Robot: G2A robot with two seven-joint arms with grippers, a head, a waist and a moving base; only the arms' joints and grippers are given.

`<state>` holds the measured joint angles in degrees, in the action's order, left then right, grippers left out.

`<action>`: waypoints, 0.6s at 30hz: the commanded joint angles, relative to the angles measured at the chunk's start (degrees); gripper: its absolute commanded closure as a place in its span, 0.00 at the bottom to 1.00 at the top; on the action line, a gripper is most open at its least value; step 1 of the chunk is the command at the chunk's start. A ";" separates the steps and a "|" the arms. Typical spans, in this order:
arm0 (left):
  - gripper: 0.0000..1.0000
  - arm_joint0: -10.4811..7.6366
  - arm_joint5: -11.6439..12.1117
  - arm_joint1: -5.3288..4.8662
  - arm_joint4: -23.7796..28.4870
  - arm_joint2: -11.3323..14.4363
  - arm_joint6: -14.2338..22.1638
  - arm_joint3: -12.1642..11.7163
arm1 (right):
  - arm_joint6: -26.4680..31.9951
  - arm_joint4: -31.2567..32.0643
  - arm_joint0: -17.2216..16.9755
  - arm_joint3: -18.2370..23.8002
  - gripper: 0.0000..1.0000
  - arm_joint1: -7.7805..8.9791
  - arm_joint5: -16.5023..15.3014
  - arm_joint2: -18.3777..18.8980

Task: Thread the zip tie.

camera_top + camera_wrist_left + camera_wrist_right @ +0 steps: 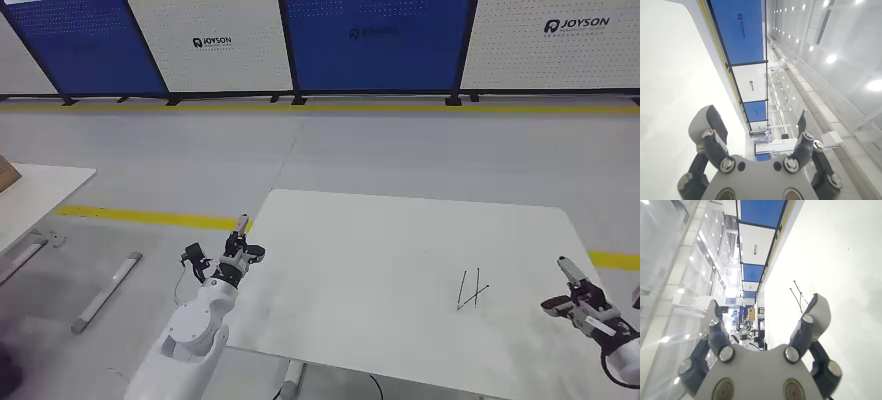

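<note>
Thin black zip ties (pixel 470 289) lie crossed on the white table (pixel 400 270), right of its middle. In the right wrist view the zip ties (pixel 798 294) lie on the table just beyond one fingertip. My right gripper (pixel 580 292) is at the table's right edge, open and empty (pixel 764 306), a short way right of the ties. My left gripper (pixel 241 236) is at the table's left edge, far from the ties, open with nothing between its fingers (pixel 761 119).
A second white table (pixel 30 200) stands at the far left with a brown box corner on it. Blue and white partition panels (pixel 300 45) line the back beyond a yellow floor line. A grey bar (pixel 105 292) lies on the floor at left.
</note>
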<state>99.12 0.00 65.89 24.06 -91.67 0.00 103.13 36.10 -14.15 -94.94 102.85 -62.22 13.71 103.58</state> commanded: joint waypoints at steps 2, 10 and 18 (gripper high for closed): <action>0.00 0.00 0.00 0.00 0.00 0.00 0.00 0.00 | 0.12 0.05 0.00 0.00 0.00 0.00 0.00 0.00; 0.00 0.00 0.00 0.00 0.00 0.00 0.00 0.00 | 18.52 1.18 4.18 -2.31 0.00 1.78 -2.54 3.87; 0.00 0.00 0.00 0.00 0.00 0.00 0.00 0.00 | 42.75 6.26 18.16 -12.52 0.00 4.85 -2.71 1.90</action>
<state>99.12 0.00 65.89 24.06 -91.67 0.00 103.13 75.22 -8.65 -79.32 92.20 -57.65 10.61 106.70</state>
